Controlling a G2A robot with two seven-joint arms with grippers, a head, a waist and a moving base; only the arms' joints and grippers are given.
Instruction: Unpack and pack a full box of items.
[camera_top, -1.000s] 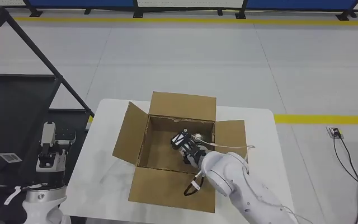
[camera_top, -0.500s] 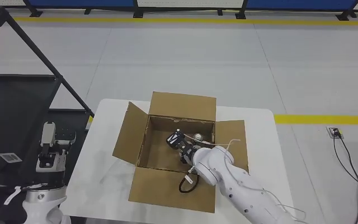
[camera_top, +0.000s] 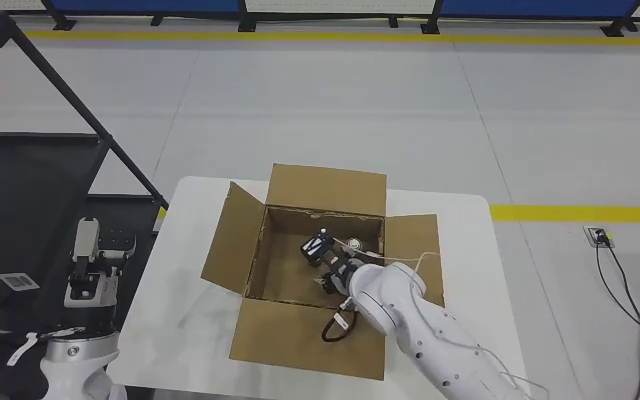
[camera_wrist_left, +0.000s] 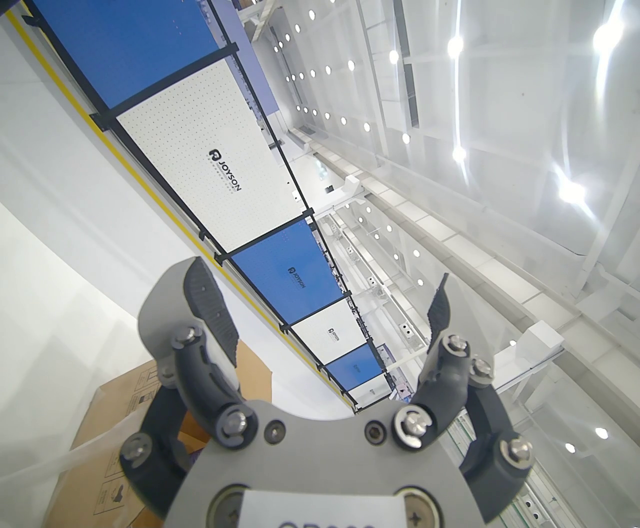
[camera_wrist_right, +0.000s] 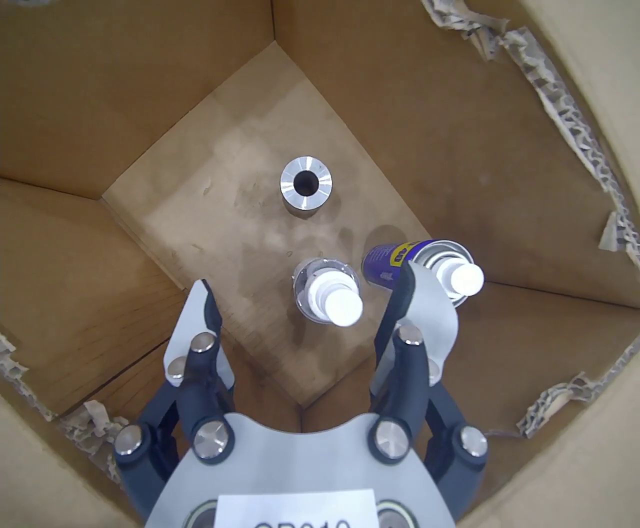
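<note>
Hovering my right gripper (camera_wrist_right: 305, 279) inside the open box (camera_top: 232, 240), fingers spread, nothing grasped. It's just let go of the clear spray bottle (camera_wrist_right: 327, 295), the jaws opening to leave it in the box. Bottle stands upright mid-floor of the box. Blue spray can (camera_wrist_right: 385, 260) is just beside it near a wall; metal cylinder (camera_wrist_right: 306, 186) stands apart, further along the floor. Box sits mid-worktop (camera_top: 180, 300), flaps folded out for access. Left gripper (camera_wrist_left: 318, 272) is released too, pointing up, off the worktop's left edge, likely so it's out of the way. Packing step, I judge.
</note>
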